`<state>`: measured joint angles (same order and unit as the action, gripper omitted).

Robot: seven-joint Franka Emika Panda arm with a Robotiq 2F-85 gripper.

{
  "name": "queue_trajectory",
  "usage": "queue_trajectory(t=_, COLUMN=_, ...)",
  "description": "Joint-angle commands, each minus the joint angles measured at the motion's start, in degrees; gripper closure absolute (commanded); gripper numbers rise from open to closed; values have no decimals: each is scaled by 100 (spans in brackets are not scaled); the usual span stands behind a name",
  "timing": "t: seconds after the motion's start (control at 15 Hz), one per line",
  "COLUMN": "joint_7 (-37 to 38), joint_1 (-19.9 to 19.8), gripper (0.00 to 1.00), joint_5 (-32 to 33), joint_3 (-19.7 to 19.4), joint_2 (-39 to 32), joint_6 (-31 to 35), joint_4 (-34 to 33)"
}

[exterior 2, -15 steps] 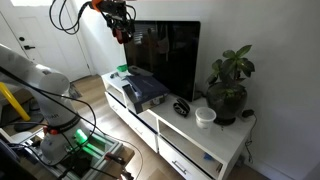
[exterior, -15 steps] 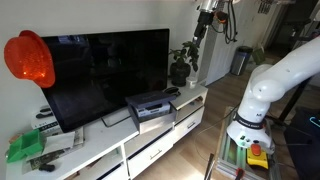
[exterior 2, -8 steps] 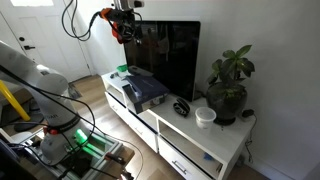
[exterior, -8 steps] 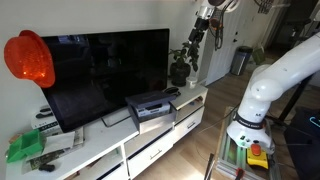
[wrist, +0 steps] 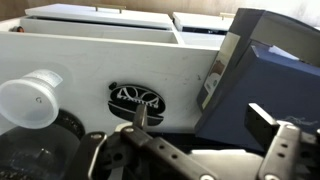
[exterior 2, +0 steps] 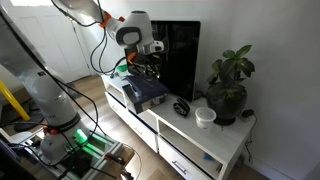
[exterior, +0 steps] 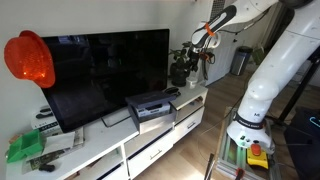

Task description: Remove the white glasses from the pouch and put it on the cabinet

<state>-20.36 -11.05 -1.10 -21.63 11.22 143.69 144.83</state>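
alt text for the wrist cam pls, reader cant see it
The open gripper hangs above the white cabinet, one fingertip close to a dark oval pouch with white markings. In the picture a white cup stands left of the pouch and an open dark blue box sits to its right.

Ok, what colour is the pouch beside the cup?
The pouch is black with white markings, clearest in the wrist view.
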Motion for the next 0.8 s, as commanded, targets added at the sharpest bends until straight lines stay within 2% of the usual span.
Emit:
queue_trajectory(t=0.0, joint_7=-66, joint_1=-134, gripper=0, joint_5=-36, joint_3=119, joint_2=-214, joint_6=86, joint_4=5)
queue_trajectory(t=0.73, joint_7=-42, joint_1=-130, gripper=0, joint_5=-33, joint_3=157, joint_2=-107, joint_6=81, joint_4=-39)
